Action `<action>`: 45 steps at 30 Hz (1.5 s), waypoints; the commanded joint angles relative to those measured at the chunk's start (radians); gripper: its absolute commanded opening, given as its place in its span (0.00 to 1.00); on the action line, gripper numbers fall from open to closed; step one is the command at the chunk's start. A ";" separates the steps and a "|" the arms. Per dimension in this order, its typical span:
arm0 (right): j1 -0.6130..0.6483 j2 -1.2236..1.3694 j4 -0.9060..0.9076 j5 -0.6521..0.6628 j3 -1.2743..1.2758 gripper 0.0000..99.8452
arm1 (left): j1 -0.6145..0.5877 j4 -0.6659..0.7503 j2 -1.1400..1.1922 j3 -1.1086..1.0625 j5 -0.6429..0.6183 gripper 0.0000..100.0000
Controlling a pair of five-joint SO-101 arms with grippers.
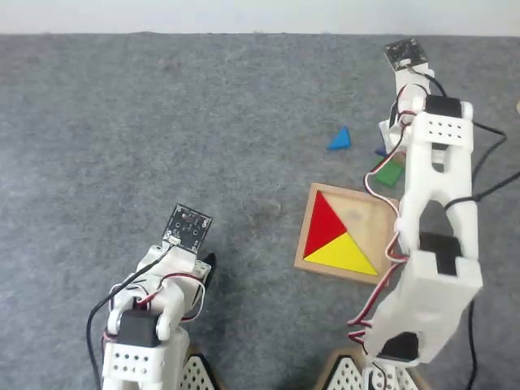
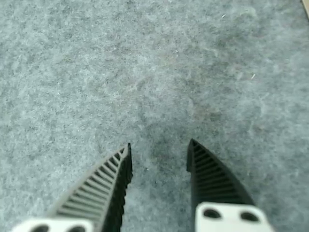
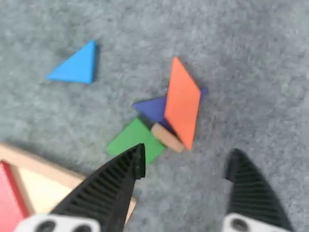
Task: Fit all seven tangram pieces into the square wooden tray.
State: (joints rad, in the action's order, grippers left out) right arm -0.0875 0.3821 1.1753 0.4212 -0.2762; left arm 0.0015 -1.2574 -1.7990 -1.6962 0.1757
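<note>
"Wood tray (image 1: 307, 223), lower right in the high view. What's in?"
"Red triangle (image 1: 323, 221) and yellow triangle (image 1: 345, 253). Five more wait on the desk (image 1: 162, 122) above it. One looks tan (image 3: 166, 137), I think."
"Jaws?"
"Part open and empty, the left jaws; wide and empty, the right jaws. The right jaws hang by the orange parallelogram. I'd grab that next."

The left arm (image 1: 154, 317) is sitting folded back close to its base, its left gripper (image 2: 159, 147) pointing down with jaws parted. The right arm (image 1: 431, 236) is stretching far forward, its right gripper (image 3: 186, 159) hanging with jaws wide apart
</note>
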 commanded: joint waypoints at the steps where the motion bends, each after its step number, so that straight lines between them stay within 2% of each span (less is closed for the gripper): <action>1: -0.019 0.070 -0.010 0.040 -0.147 0.34 | -0.003 -0.006 -0.020 0.013 -0.006 0.18; 10: -0.031 0.426 -0.019 0.040 -0.471 0.34 | -0.006 -0.006 -0.020 0.013 -0.006 0.18; 18: -0.047 0.596 -0.012 0.034 -0.598 0.34 | -0.006 -0.006 -0.020 0.013 -0.006 0.18; 20: -0.048 0.599 0.015 0.032 -0.612 0.30 | -0.006 -0.006 -0.020 0.013 -0.006 0.18; 24: -0.048 0.598 0.070 0.032 -0.631 0.11 | -0.006 -0.006 -0.020 0.013 -0.006 0.18; 26: -0.048 0.599 0.088 0.035 -0.641 0.05 | -0.006 -0.006 -0.020 0.013 -0.006 0.18; 35: -0.120 0.555 0.116 0.023 -0.641 0.05 | -0.006 -0.006 -0.020 0.013 -0.006 0.18; 41: -0.186 0.397 0.278 0.049 -0.641 0.05 | -0.006 -0.006 -0.020 0.013 -0.006 0.18; 45: -0.185 0.269 0.414 0.089 -0.641 0.05 | -0.006 -0.006 -0.020 0.013 -0.006 0.18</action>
State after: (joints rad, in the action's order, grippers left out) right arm -0.2685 0.8101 1.4991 0.4780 -0.8807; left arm 0.0000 -1.2574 -1.7990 -1.6962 0.1757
